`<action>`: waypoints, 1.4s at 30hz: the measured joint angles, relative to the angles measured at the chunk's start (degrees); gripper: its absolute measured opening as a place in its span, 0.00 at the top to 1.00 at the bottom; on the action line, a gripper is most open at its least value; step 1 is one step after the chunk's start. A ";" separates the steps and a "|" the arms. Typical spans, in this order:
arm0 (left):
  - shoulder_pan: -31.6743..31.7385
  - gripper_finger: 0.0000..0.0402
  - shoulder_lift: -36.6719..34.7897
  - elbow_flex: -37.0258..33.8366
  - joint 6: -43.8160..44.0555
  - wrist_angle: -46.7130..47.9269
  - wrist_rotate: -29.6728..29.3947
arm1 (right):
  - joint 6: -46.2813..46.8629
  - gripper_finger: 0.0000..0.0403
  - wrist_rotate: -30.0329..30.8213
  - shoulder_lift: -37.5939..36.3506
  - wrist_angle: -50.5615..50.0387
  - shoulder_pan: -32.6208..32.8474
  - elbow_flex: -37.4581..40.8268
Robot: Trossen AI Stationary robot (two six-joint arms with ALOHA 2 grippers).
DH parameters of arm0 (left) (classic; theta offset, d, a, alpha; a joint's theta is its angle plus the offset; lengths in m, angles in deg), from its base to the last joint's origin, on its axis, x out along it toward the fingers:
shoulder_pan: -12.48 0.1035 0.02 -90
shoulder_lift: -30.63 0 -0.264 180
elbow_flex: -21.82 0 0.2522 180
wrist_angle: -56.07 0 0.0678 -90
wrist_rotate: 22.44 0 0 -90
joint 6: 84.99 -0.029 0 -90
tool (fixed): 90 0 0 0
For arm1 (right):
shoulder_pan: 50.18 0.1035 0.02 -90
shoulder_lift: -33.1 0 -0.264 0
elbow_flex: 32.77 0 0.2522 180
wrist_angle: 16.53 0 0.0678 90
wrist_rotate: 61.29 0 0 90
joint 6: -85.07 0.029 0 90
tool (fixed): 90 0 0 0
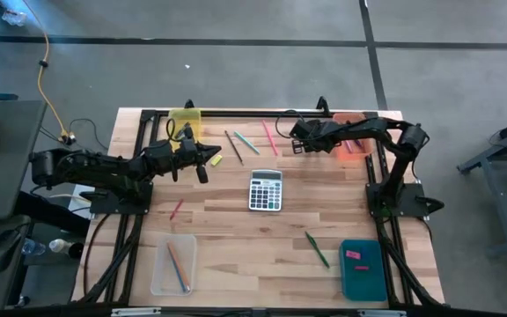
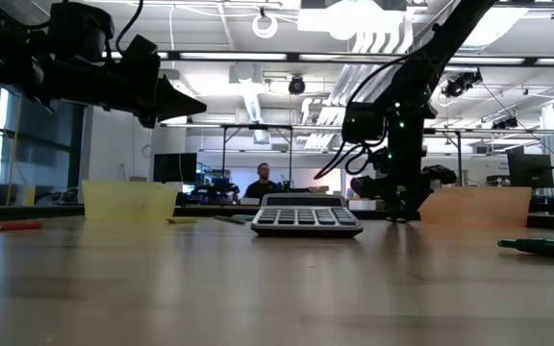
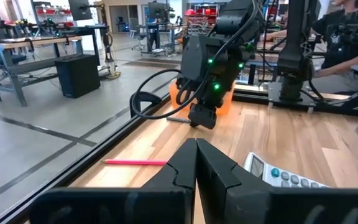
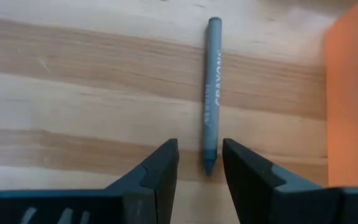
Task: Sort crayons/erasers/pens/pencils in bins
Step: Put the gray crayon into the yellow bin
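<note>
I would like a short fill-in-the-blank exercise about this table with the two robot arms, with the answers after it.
1. The right gripper has its jaws open around the tip of a blue ____.
2. That stick lies on the table beside the ____ bin.
3. The left gripper has its fingers ____ and holds nothing.
4. In the middle of the table sits a grey ____.

Missing words: crayon; orange; shut; calculator

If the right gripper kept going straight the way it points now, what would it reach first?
The right gripper, open and pointing down at the table, would meet the blue-grey crayon lying beside the translucent orange bin; its tip already sits between the jaws.
</note>
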 joint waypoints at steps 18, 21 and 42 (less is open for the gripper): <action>0.00 1.00 0.00 0.00 0.47 -0.17 -0.15 | -6.96 0.87 -3.80 0.04 10.21 0.57 2.67; 0.00 1.00 0.00 0.00 0.90 -0.20 -0.15 | -7.16 0.91 -3.87 0.09 9.72 0.59 2.67; 5.26 1.00 0.00 0.30 17.72 -0.22 7.44 | -19.16 0.96 -8.79 -9.17 13.23 10.52 1.35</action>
